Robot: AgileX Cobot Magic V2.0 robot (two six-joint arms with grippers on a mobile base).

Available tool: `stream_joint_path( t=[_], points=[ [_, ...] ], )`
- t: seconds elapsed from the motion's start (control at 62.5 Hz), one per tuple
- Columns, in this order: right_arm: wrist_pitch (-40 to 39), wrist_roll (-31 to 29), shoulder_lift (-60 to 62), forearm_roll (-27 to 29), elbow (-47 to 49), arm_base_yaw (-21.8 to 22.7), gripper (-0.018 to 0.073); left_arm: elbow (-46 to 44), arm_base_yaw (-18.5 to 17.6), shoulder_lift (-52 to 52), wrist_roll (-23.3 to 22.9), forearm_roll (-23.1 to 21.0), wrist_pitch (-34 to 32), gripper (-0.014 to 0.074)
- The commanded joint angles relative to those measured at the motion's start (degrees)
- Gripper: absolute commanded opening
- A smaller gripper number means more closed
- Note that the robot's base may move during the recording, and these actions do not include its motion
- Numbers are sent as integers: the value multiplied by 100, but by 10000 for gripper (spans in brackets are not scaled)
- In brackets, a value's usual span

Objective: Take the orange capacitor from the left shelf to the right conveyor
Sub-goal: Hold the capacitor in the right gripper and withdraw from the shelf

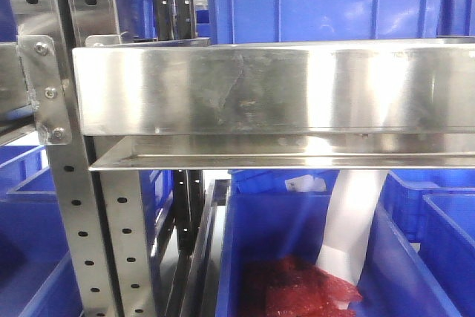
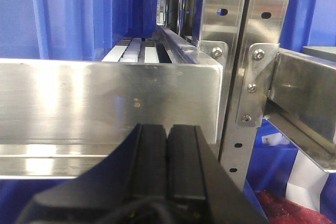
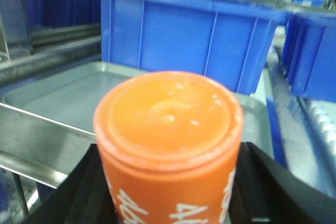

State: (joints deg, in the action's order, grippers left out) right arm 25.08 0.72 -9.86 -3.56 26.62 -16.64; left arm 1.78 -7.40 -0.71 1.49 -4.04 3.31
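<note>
In the right wrist view my right gripper (image 3: 170, 195) is shut on the orange capacitor (image 3: 168, 129), which stands upright between the black fingers (image 3: 86, 192); its flat top and white printing show. It is held above the near edge of a shallow silver tray. The dark conveyor belt is out of view. In the left wrist view my left gripper (image 2: 168, 129) is shut and empty, its pads pressed together, just in front of the steel shelf's tall front lip (image 2: 79, 98). The shelf lip also fills the front view (image 1: 274, 87). Neither gripper shows in the front view.
Perforated steel uprights (image 1: 74, 206) (image 2: 241, 51) carry the shelf. A blue bin (image 1: 245, 257) below holds red bubble wrap (image 1: 297, 291) and a white sheet (image 1: 356, 213). The silver tray (image 3: 58, 98) lies before a large blue bin (image 3: 189, 40); more blue bins stand at the right.
</note>
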Motion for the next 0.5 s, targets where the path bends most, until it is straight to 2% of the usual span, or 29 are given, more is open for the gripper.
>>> stream_joint_path(
  t=[0.0, 0.48],
  points=[
    [-449, -72, 142, -68, 160, 36, 92, -26, -34, -67, -9, -20, -514, -127],
    [-468, -72, 166, -68, 160, 36, 92, -26, -34, -67, -9, -20, -514, -127]
  ],
)
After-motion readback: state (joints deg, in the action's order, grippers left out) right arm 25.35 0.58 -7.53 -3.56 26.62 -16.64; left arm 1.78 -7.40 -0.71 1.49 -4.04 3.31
